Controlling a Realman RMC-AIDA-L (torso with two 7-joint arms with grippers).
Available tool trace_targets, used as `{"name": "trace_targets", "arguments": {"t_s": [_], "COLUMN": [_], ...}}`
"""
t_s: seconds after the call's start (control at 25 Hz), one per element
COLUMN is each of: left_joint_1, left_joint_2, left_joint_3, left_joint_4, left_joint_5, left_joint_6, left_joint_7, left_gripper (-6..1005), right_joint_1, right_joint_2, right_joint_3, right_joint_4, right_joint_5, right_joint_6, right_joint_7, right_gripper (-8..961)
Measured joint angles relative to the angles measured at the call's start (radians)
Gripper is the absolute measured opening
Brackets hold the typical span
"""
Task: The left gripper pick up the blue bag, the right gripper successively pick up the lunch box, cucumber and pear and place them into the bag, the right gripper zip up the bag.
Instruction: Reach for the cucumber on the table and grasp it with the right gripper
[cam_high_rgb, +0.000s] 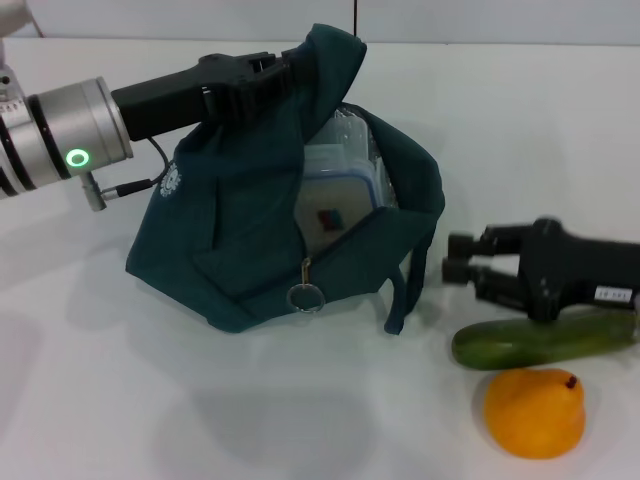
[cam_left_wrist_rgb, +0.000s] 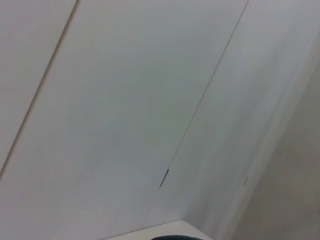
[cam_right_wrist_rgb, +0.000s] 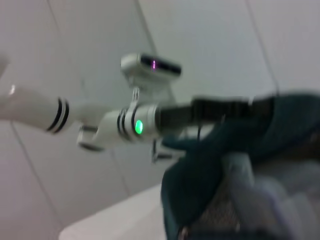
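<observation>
The blue bag (cam_high_rgb: 240, 230) stands open on the white table, lifted by the rim of its opening. My left gripper (cam_high_rgb: 285, 72) is shut on that rim; the right wrist view shows it too, left gripper (cam_right_wrist_rgb: 245, 106), above the bag (cam_right_wrist_rgb: 200, 170). The lunch box (cam_high_rgb: 335, 195) sits tilted inside the bag's opening. My right gripper (cam_high_rgb: 458, 257) hovers nearly shut and empty to the right of the bag, just above the cucumber (cam_high_rgb: 540, 342). The pear (cam_high_rgb: 535, 412) lies in front of the cucumber. A sliver of the bag (cam_left_wrist_rgb: 175, 238) shows in the left wrist view.
The bag's zipper hangs open with its silver ring pull (cam_high_rgb: 304, 296) at the front. A handle (cam_high_rgb: 405, 290) droops down the bag's right side toward my right gripper. White table surface (cam_high_rgb: 150, 400) spreads in front and to the left.
</observation>
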Motion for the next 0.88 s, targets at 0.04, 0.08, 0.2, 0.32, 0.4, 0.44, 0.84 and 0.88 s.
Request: {"name": "trace_targets", "arguments": {"t_s": [0.04,0.08,0.2,0.32,0.4,0.44,0.84,0.88], "left_joint_1": [0.000,0.000,0.000,-0.001,-0.001,-0.001,0.001,0.004], "left_joint_2": [0.000,0.000,-0.001,-0.002,-0.002,-0.002,-0.005,-0.007], "left_joint_3": [0.000,0.000,0.000,0.000,0.000,0.000,0.000,0.000], "left_joint_4": [0.000,0.000,0.000,0.005,0.006,0.006,0.006,0.006], "left_joint_5": [0.000,0.000,-0.001,-0.001,-0.001,-0.001,-0.001,0.000], "left_joint_6": [0.000,0.000,-0.002,-0.004,-0.004,-0.004,-0.003,-0.003], "left_joint_7": [0.001,0.001,0.004,0.013,0.013,0.013,0.015,0.020], "left_gripper": [100,100,100,100,100,100,100,100], "right_joint_1": [0.005,0.010,0.029,0.050,0.067,0.077,0.135,0.134], "right_joint_2": [0.000,0.000,0.000,0.011,0.024,0.033,0.073,0.074], "right_joint_3": [0.000,0.001,0.001,-0.001,-0.003,-0.003,-0.032,-0.031], "right_joint_4": [0.000,0.000,-0.001,0.005,0.009,0.010,0.012,0.012], "right_joint_5": [-0.033,-0.050,-0.112,-0.153,-0.176,-0.192,-0.274,-0.273], "right_joint_6": [0.000,0.000,0.013,0.036,0.057,0.073,0.150,0.150], "right_joint_7": [0.034,0.056,0.122,0.144,0.152,0.158,0.203,0.203], "right_gripper": [262,262,264,379,456,474,559,558]}}
